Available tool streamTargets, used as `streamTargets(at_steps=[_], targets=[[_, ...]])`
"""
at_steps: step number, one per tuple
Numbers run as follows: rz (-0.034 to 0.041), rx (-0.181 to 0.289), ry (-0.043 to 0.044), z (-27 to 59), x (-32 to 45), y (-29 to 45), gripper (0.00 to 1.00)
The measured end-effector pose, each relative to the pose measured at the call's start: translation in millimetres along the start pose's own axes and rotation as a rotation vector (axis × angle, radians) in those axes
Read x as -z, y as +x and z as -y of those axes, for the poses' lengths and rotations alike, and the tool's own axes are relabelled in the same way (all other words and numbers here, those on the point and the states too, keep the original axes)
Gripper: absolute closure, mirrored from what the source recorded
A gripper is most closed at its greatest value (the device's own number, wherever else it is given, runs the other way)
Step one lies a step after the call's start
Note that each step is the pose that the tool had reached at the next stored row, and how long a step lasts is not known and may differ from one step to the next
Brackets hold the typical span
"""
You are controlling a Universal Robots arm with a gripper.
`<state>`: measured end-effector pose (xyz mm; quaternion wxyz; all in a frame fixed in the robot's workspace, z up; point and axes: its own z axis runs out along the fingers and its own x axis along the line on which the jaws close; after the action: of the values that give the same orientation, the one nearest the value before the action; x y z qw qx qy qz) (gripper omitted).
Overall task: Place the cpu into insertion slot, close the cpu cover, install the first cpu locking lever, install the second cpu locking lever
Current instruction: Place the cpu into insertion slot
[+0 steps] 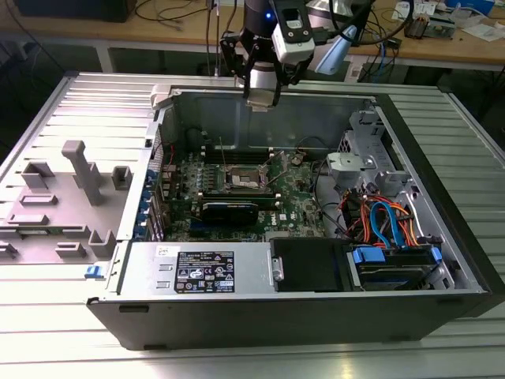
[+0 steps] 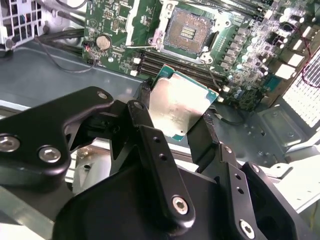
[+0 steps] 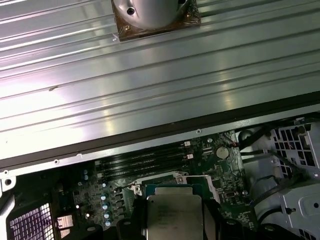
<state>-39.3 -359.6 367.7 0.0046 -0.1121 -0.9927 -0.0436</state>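
My gripper [image 1: 261,98] hangs above the back wall of the open computer case [image 1: 260,312]. It is shut on the cpu [image 2: 180,106], a dull grey square chip with a green edge. One black finger [image 2: 145,94] presses each of two opposite sides. In the first wrist view the cpu [image 3: 173,214] sits between the fingertips, well above the board. The insertion slot [image 1: 242,181] lies on the green motherboard below and forward of the gripper, its dark centre [image 2: 188,30] uncovered inside a silver rim. Thin wire levers [image 1: 222,155] stand up beside it. I cannot make out the cpu cover.
Long black memory slots [image 2: 165,59] run between the socket and the case's back wall. A black card [image 1: 229,210] lies in front of the socket. A drive bay with blue and orange cables [image 1: 385,223] fills the exterior view's right. A grey fixture tray [image 1: 63,197] sits left of the case.
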Motion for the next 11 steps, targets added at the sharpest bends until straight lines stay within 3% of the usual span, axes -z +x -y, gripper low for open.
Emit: streamTargets(at_steps=[3,11], targets=[[0.0005,-0.005,0.0000,6.3,-0.4,-1.5,0.46],[0.0007,-0.007,0.0001,8.1,-0.3,-1.9,0.46]])
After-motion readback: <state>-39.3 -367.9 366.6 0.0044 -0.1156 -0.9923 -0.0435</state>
